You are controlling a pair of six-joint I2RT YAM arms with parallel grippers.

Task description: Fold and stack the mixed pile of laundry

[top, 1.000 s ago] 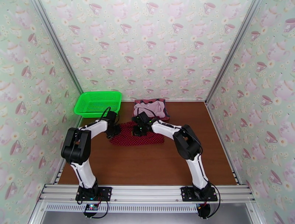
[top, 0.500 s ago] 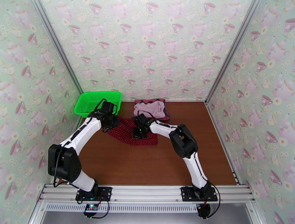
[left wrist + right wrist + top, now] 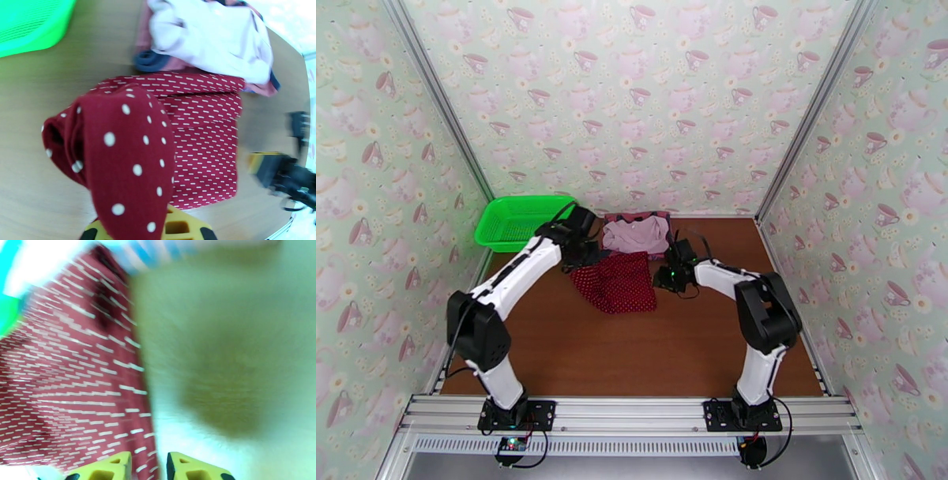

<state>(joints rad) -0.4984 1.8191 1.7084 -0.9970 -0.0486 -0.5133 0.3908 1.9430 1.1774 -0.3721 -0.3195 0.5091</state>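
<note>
- The left gripper [image 3: 589, 254] was pressed shut on a bunched fold of the dark-red white-dotted cloth [image 3: 619, 281]; in the left wrist view that fold rose off the table [image 3: 632, 351] and draped over the yellow fingertips [image 3: 178, 228].
- The rest of the dotted cloth lay flat on the wood as a folded rectangle, near the middle of the table's far half.
- Its far edge touched the other two garments: the pale mauve-pink piece [image 3: 636, 234] sat on top of the dusty-red tank top [image 3: 173, 65], whose dark trim curled out at the near left corner.
- That pair lay against the back wall, just right of the green basket [image 3: 521, 199] in the far left corner.
- The right gripper [image 3: 148, 467] hung low over bare wood just beside the dotted cloth's right edge, its yellow fingers a little apart with nothing between them; the view was blurred.
</note>
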